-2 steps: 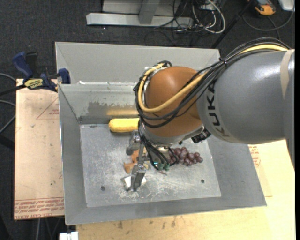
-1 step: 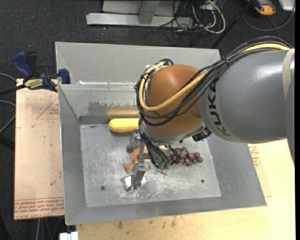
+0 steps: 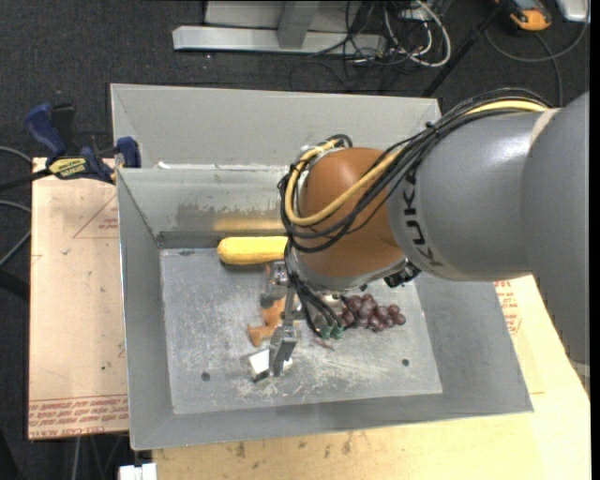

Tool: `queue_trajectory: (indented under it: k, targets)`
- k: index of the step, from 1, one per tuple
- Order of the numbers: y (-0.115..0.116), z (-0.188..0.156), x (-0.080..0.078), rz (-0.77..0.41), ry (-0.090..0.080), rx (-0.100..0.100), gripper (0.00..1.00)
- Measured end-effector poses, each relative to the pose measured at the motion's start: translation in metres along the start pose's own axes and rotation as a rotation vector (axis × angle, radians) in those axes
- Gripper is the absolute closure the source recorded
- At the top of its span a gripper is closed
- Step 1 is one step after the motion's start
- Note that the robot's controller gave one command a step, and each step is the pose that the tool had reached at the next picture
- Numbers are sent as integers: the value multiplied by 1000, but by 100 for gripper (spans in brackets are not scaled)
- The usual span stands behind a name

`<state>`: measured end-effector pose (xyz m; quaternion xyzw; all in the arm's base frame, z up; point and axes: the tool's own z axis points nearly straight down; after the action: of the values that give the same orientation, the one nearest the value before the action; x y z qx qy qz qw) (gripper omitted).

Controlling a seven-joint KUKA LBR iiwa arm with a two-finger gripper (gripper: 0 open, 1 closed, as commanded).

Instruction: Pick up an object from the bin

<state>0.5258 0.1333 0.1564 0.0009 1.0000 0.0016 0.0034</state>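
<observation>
We are looking down into the grey bin (image 3: 141,281). Our gripper (image 3: 279,354) is hanging low near the front of the floor, touching or just beside a small white and grey thing (image 3: 260,365). Orange bits (image 3: 261,330) are lying close by. Purple grapes (image 3: 371,314) are sitting near the arm. A yellow ear of corn is lying by the back wall. We cannot tell if the gripper is wide or narrow.

The floor (image 3: 66,56) is dark and finely speckled, showing along the far side and down the left. At the far side a flat grey metal plate (image 3: 225,37) lies on it, carrying a grey upright post (image 3: 309,14). Just to its right is a tangle of black and white cables (image 3: 412,36), with a small orange object (image 3: 530,14) in the far right corner. The light is even.
</observation>
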Motion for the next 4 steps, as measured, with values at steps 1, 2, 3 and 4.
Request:
queue_trajectory:
  k: [1, 2, 3, 4]
  targets:
    - [-13, 44, -15, -247, 6, 1, 0]
    - [-18, 72, -39, -319, 4, 0, 0]
    - [-16, 80, -43, -316, 0, 2, 0]
    - [-15, 83, -64, -328, 2, 0, 100]
